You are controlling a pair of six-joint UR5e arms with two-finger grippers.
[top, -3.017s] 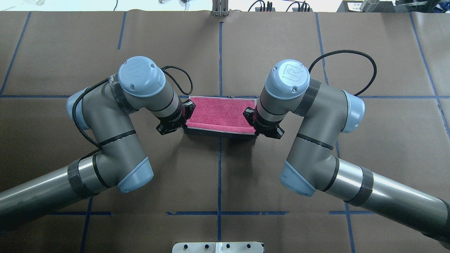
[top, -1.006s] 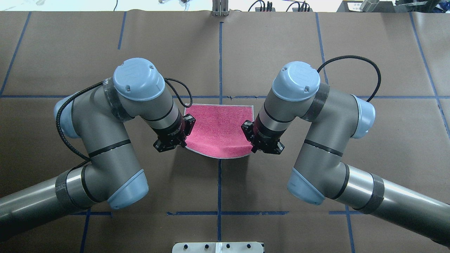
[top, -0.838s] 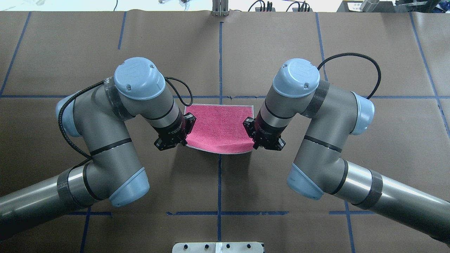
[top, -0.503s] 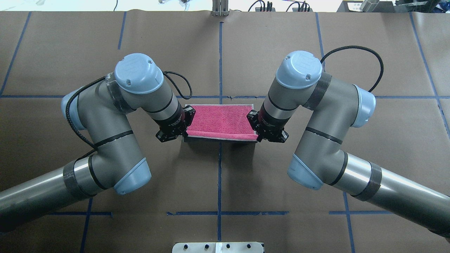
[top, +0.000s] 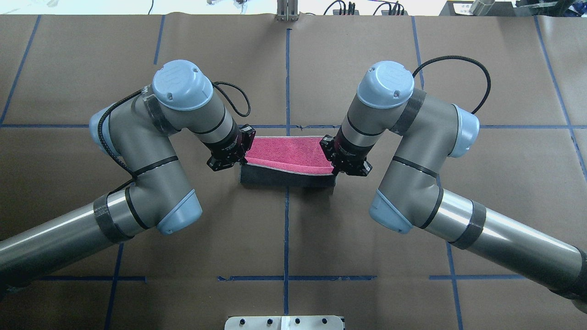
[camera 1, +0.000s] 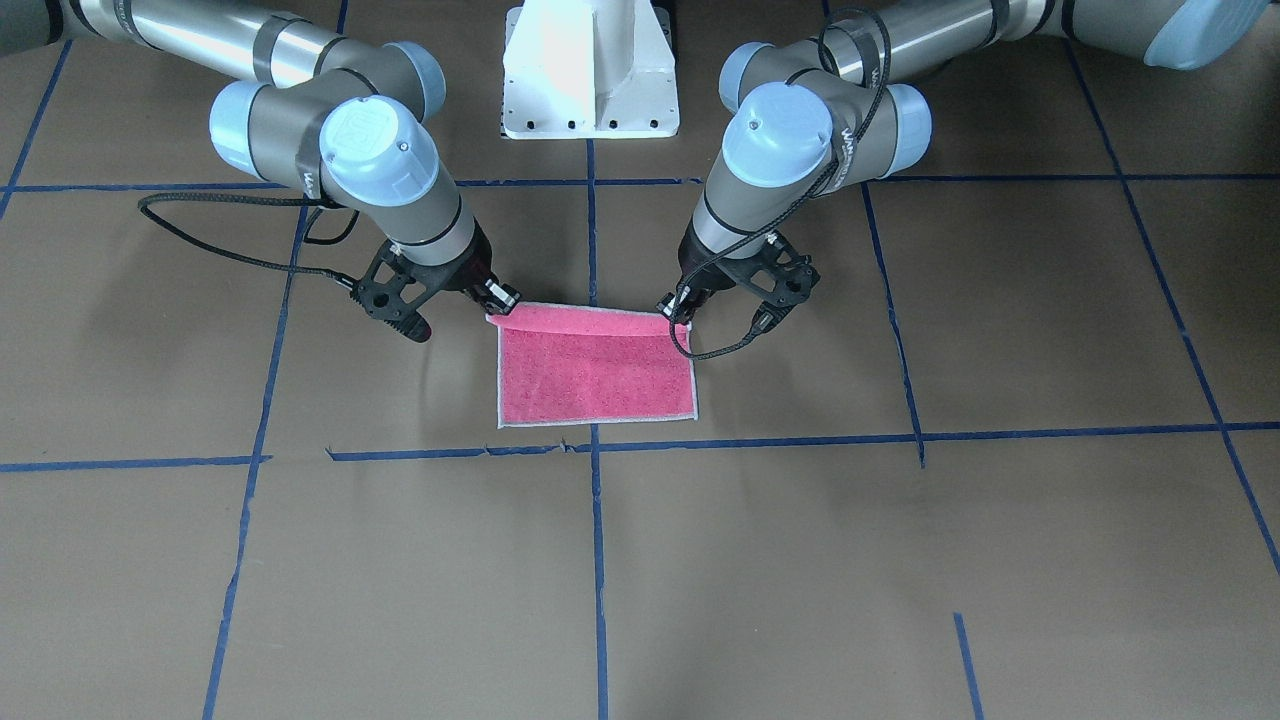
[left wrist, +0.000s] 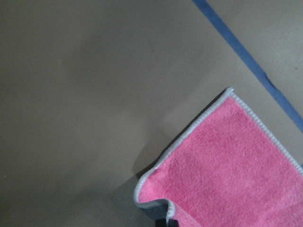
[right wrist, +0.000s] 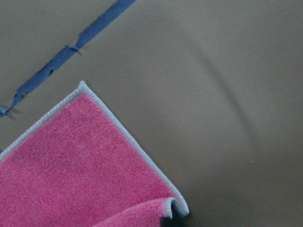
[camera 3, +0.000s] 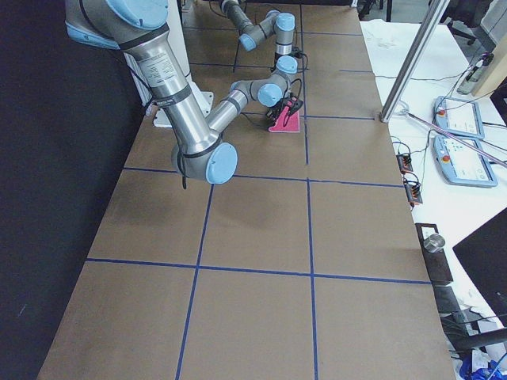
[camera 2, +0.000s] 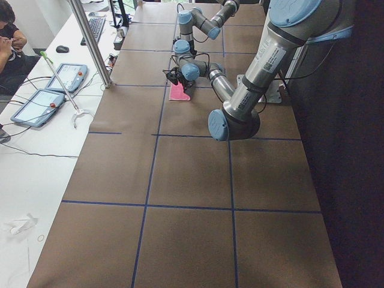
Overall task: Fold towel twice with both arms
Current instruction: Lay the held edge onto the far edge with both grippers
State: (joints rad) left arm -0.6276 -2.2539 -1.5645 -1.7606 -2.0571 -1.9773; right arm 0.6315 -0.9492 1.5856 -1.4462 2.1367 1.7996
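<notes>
Your pink-red terry towel [top: 286, 149] sits mid brown-paper worktop [top: 284, 238]: long axis left-right, robot-side edge raised (grey underside facing robot). Left tool [camera 1: 680, 316], right tool [camera 1: 499, 303] each pinched closed on raised corner, wrists tilted inward.

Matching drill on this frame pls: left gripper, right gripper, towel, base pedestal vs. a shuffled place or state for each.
1 left gripper
2 right gripper
3 towel
4 pedestal

A white, top of front-facing view
B one edge lifted, grey face showing overhead
C holds towel corner, front-facing view's left
D holds towel corner, front-facing view's right

Pairs: 1-D, 2-C, 3-B, 4-A
</notes>
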